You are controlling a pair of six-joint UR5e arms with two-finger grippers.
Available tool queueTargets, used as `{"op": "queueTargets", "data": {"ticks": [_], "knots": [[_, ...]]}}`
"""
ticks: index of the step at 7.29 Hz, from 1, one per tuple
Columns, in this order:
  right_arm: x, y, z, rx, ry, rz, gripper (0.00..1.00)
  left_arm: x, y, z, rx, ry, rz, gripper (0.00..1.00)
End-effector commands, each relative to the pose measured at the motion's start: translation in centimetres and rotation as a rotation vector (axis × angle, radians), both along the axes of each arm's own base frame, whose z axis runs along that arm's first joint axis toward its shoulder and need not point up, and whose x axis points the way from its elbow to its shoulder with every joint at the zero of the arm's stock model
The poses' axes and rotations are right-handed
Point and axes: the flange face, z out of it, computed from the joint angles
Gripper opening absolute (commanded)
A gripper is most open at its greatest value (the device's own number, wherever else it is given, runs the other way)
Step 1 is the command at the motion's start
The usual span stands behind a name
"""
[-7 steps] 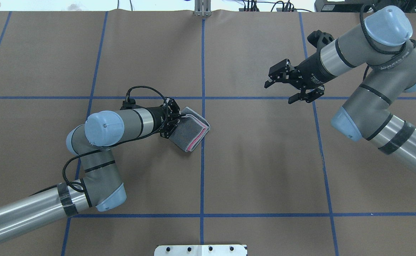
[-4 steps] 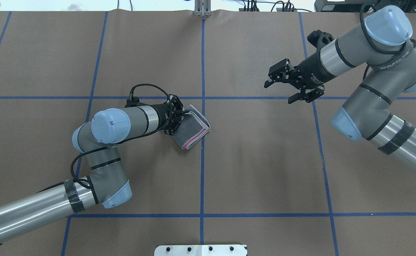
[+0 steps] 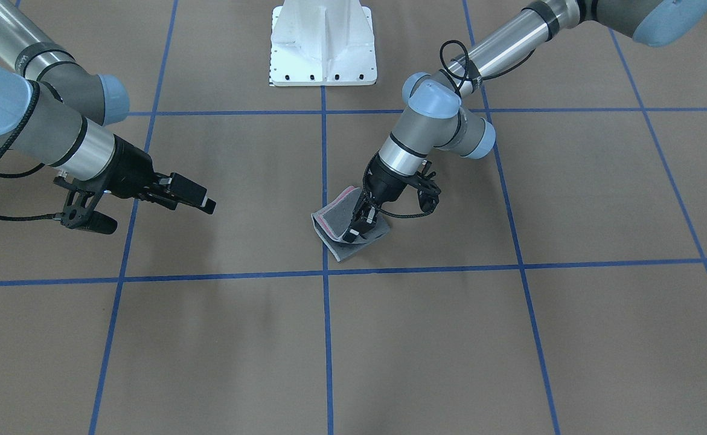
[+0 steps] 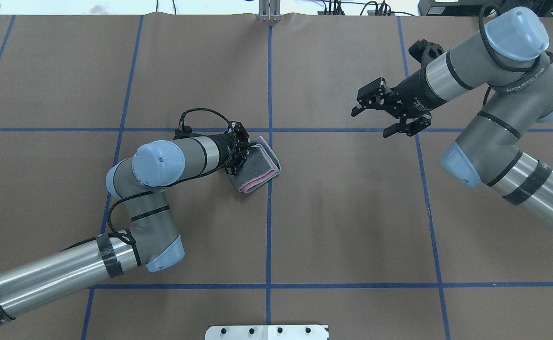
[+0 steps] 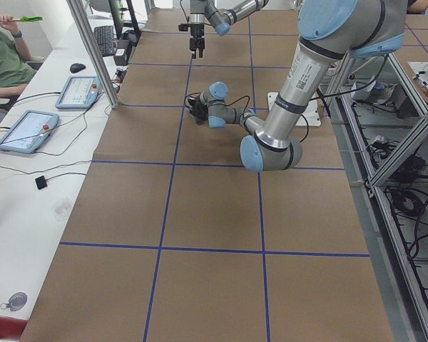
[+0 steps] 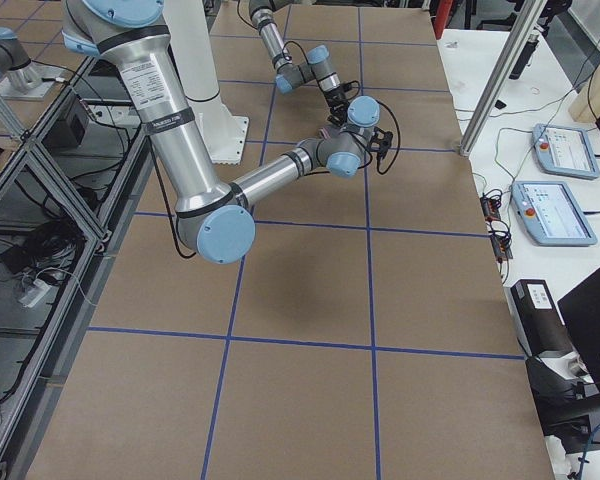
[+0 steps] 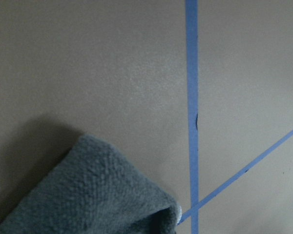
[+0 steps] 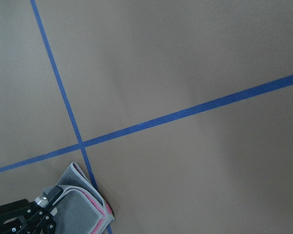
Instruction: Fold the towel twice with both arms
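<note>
Here, the folded towel [image 4: 260, 163] is pinched on the worktop [image 4: 352, 226] by the left gripper [image 4: 246, 150]; the right gripper [image 4: 370, 124] is held wide open, well apart.

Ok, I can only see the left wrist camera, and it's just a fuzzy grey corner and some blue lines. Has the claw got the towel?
Observer: Yes. In the front view the left claw is pinched shut on the towel, at the edge nearest its own arm.
Operator: Is the towel all grey? That's all I get here.
Observer: No. From overhead it lies folded in layers, and a pink strip shows between the grey along one open side.
</note>
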Motion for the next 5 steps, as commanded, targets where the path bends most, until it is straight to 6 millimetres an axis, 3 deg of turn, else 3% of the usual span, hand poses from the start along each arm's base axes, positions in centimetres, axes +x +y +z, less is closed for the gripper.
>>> {"op": "queueTargets", "data": {"ticks": [1,2,3,4,5], "knots": [[0.0,0.0,0.2,-0.001,0.002,0.0,1.0,0.2,-0.2,-0.3,-0.008,0.007,-0.004,0.08],[0.0,0.0,0.3,-0.001,0.003,-0.001,1.0,0.0,-0.6,-0.5,-0.01,0.008,-0.01,0.19],[0.0,0.0,0.3,-0.001,0.003,-0.001,1.0,0.1,-0.9,-0.6,-0.01,0.006,-0.014,0.37],[0.0,0.0,0.3,-0.001,0.003,-0.001,1.0,0.7,-1.3,-0.7,-0.013,0.001,-0.015,0.71],[0.0,0.0,0.3,-0.001,0.003,-0.001,1.0,1.4,-1.7,-1.3,-0.013,-0.001,-0.014,0.94]]}}
